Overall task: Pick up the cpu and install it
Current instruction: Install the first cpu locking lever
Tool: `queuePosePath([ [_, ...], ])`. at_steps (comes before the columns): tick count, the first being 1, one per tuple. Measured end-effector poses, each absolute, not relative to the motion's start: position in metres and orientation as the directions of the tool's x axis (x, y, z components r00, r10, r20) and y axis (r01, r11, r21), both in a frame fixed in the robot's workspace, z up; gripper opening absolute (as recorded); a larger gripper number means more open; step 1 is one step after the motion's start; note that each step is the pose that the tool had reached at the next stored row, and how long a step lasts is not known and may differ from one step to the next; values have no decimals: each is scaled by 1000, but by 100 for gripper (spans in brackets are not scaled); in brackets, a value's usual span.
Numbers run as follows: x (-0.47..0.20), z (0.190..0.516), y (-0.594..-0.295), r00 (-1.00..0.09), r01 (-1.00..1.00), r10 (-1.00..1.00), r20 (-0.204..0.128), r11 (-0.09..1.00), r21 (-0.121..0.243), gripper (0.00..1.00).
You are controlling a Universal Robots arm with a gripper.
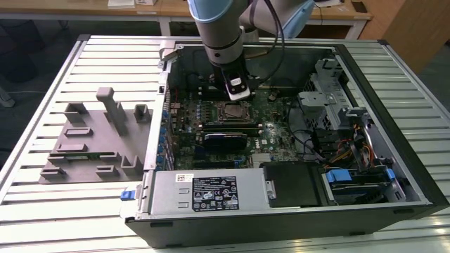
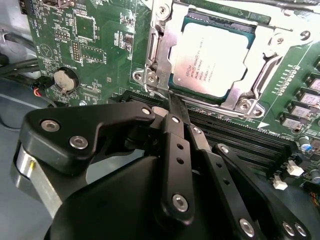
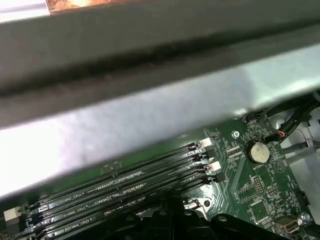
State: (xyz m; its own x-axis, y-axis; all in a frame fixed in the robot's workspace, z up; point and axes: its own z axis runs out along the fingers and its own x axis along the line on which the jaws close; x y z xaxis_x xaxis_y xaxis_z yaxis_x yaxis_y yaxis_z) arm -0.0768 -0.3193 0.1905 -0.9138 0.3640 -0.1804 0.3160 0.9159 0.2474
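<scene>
The cpu [image 2: 214,59] was seen seated in the metal-framed socket [image 2: 156,75] on the green motherboard [image 2: 95,45], upper centre of the second wrist view. The gripper [image 2: 175,107] was poised just beside it, jaws closed together, empty.

Before me lies an open black computer case [image 1: 365,211] on a ribbed silvery metal table [image 1: 42,211]. Inside it I see a green motherboard [image 2: 90,45], black memory slots [image 3: 125,185] and a round silver coin battery [image 2: 65,79]. A grey moulded fixture [image 1: 91,142] sits beside the case.
</scene>
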Motion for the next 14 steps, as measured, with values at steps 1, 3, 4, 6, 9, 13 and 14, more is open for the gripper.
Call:
queuePosePath([
  [1, -77, 190, -320, -914, 316, 365, -179, 915, 252, 11],
  [3, -76, 190, -322, -914, 316, 367, -175, 912, 262, 11],
  [4, -76, 190, -323, -914, 316, 368, -173, 910, 267, 11],
  [6, -76, 190, -325, -914, 316, 369, -169, 908, 275, 11],
  [9, -75, 190, -328, -914, 316, 370, -167, 906, 281, 11],
  [13, -73, 190, -331, -914, 316, 371, -165, 905, 284, 11],
  [14, -73, 190, -331, -914, 316, 371, -165, 905, 285, 11],
])
